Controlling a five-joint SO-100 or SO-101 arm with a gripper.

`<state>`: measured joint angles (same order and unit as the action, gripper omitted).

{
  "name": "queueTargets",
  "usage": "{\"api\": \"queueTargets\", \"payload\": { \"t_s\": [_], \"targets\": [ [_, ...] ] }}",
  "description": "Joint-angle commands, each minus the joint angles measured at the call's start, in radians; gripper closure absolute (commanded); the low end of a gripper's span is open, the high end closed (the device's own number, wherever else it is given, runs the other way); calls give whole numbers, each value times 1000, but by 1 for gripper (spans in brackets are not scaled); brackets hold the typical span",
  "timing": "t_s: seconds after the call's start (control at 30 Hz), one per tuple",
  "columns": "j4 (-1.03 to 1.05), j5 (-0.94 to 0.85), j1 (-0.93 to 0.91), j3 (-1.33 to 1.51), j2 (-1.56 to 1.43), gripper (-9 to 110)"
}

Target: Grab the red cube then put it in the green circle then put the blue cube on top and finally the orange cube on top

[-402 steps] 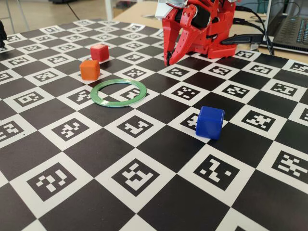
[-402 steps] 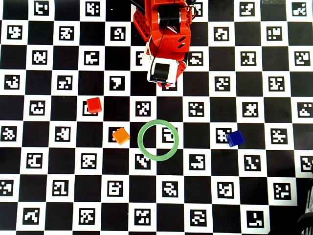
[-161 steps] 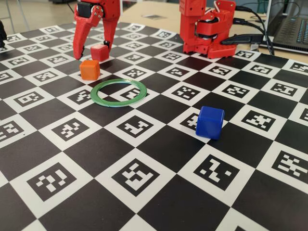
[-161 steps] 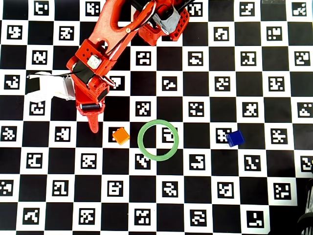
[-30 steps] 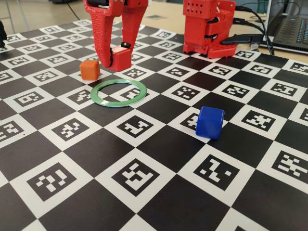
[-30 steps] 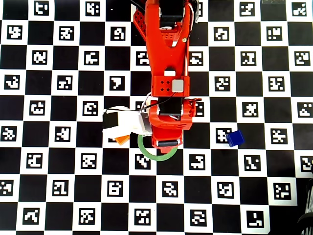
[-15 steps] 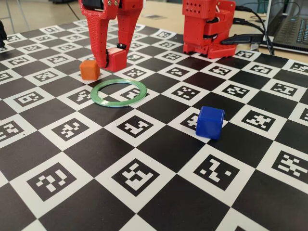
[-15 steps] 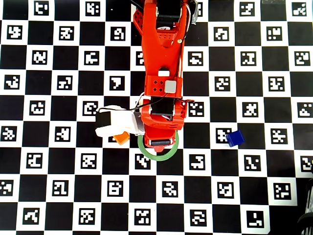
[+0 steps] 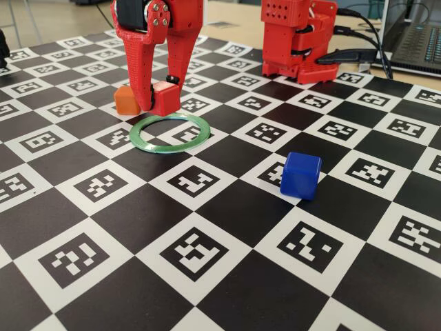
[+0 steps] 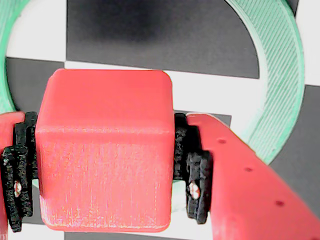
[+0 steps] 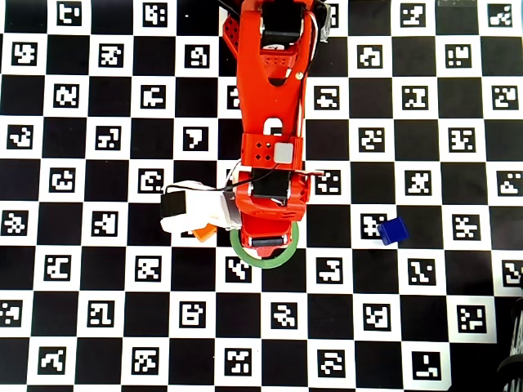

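My gripper (image 9: 160, 101) is shut on the red cube (image 9: 166, 97), black pads (image 10: 192, 167) pressing both its sides. The wrist view shows the red cube (image 10: 105, 150) low over the inside of the green circle (image 10: 281, 75), whose rim curves round it left and right. In the fixed view the cube hangs at the far rim of the green circle (image 9: 165, 149). The orange cube (image 9: 124, 101) sits just left, partly behind a finger. The blue cube (image 9: 301, 175) lies at right. Overhead, the arm hides the red cube; part of the green circle (image 11: 265, 260), the orange cube (image 11: 204, 233) and the blue cube (image 11: 393, 231) show.
The checkered marker mat (image 9: 207, 276) covers the table. The red arm base (image 9: 296, 41) stands at the back, with cables and a laptop (image 9: 420, 41) to its right. A white camera housing (image 11: 188, 209) sticks out left of the wrist.
The gripper picked up the red cube from behind the orange cube and carried it to the ring; over the last half second it came lower and nearer over the ring.
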<state>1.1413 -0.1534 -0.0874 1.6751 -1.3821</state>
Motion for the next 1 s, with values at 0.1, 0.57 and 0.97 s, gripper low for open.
{"api": "queueTargets", "payload": {
  "t_s": [0.1, 0.57, 0.97],
  "targets": [
    [-21, 18, 14, -8, -15, 101],
    [-77, 17, 8, 54, 2, 101],
    [-103, 20, 9, 74, 3, 101]
  ]
}}
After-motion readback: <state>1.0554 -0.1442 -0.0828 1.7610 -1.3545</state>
